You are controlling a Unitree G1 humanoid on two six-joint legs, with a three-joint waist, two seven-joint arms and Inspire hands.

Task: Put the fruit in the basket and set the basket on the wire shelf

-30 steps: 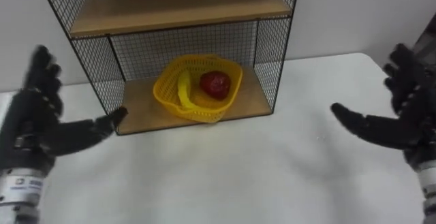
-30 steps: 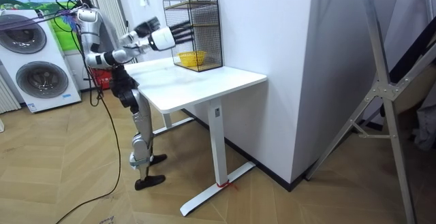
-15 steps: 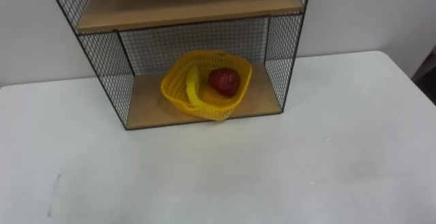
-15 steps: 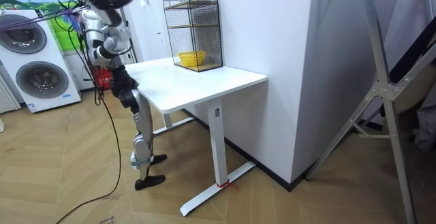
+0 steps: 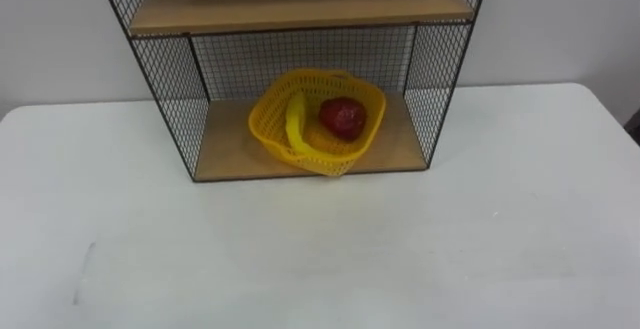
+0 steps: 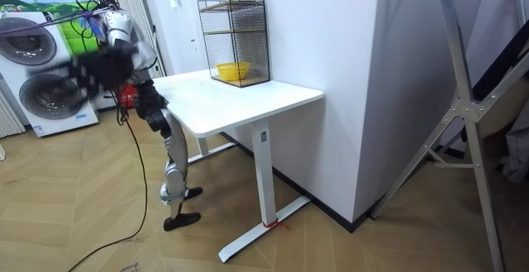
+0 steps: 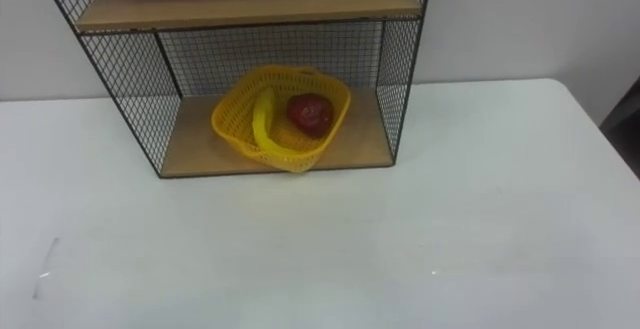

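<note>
A yellow basket point(image 5: 264, 132) stands on the bottom board of the black wire shelf point(image 5: 170, 99), its handle lying across the top. A red fruit point(image 5: 343, 117) lies inside it, on the right. In the room view I stand at the end of the white table point(image 6: 248, 98) on the room view's left, and the shelf point(image 6: 235, 36) with the basket point(image 6: 233, 72) is at the far side by the wall. The hand in view is a dark blur beside my body, well away from the shelf.
The shelf has a bare wooden upper board point(image 5: 300, 4). White tabletop point(image 5: 320, 249) stretches in front of the shelf to the near edge. Two washing machines point(image 6: 41, 82) stand behind me; a metal frame point(image 6: 463, 115) stands on the room view's right.
Both open hands, held out either side of the shelf a second ago, swung up and out of the eye views, then came down beside my body. The basket has stayed put.
</note>
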